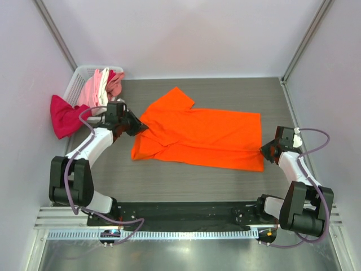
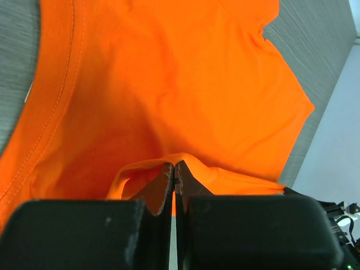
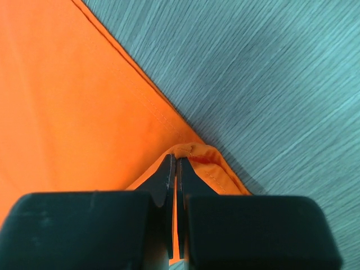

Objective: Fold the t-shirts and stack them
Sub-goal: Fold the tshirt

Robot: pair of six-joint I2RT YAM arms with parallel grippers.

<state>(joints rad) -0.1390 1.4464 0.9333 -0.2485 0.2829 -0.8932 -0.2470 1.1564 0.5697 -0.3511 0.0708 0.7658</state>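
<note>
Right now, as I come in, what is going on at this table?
Both arms hold one orange t-shirt, spread on the table. The left gripper is shut on a raised fold at its left end, the right gripper on the hem at its right end. Pink and white shirts wait in the basket at the far left corner; a magenta-red shirt lies beside it.
</note>
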